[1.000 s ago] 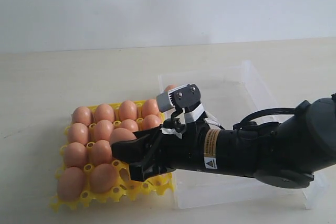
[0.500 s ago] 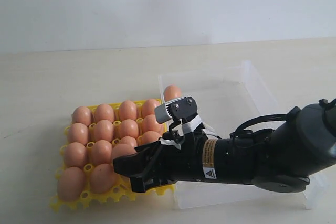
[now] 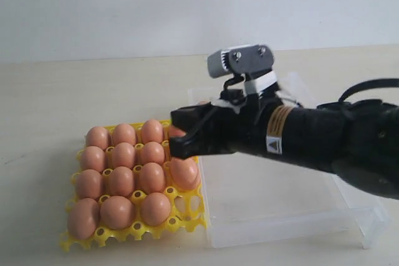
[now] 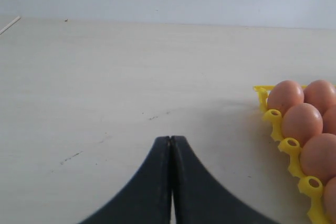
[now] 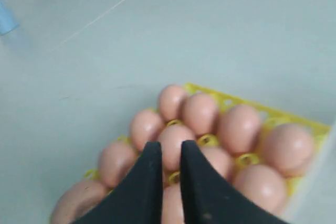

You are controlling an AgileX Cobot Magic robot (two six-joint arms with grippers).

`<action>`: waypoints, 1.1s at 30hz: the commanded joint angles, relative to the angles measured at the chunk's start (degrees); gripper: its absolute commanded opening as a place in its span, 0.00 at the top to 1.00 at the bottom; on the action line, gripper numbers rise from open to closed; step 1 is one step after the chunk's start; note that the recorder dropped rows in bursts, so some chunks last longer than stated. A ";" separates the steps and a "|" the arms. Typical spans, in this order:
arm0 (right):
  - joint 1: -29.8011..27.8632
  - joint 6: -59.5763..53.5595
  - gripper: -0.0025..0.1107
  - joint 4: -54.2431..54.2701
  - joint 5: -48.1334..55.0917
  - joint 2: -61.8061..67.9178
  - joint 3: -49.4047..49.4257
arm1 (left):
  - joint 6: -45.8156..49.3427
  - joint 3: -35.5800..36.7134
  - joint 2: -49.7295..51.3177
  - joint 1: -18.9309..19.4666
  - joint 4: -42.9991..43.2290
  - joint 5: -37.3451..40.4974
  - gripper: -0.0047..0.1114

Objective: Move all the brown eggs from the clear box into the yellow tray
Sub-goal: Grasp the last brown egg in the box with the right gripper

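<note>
Several brown eggs [image 3: 124, 154] fill the cups of the yellow tray [image 3: 68, 238] at the left. The clear box [image 3: 280, 216] stands right of it, its visible floor bare. A sliver of one more brown egg [image 3: 201, 100] peeks out behind the arm at the box's far left corner. My right gripper [image 3: 179, 142] hangs above the tray's right side. In the right wrist view the right gripper [image 5: 167, 148] shows only a narrow gap with nothing in it, above the eggs [image 5: 239, 127]. My left gripper [image 4: 170, 139] is shut and empty over bare table beside the tray [image 4: 273, 116].
The right arm [image 3: 312, 135] stretches across the clear box from the right. The box's front right corner [image 3: 374, 225] lies near the table's front edge. Pale tabletop [image 3: 50, 98] surrounds the tray at the left and behind.
My right gripper has risen from the tray's front right cups and drawn back toward the box, its jaws narrowing. An egg now sits in the right column where the gripper was.
</note>
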 commanded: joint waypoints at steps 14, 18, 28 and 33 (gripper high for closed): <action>-10.97 -18.34 0.72 29.93 46.19 13.54 -28.65 | -0.26 -0.23 -0.32 -0.32 -0.32 -0.57 0.96; -10.97 -25.03 0.49 40.48 46.20 17.99 -32.12 | -0.26 -0.23 -0.32 -0.32 -0.32 -0.57 0.96; -11.47 -31.24 0.49 45.99 45.27 25.47 -38.95 | -0.26 -0.23 -0.32 -0.32 -0.32 -0.57 0.96; -12.56 -29.40 0.49 45.86 42.83 27.08 -40.01 | -0.26 -0.23 -0.32 -0.32 -0.32 -0.57 0.96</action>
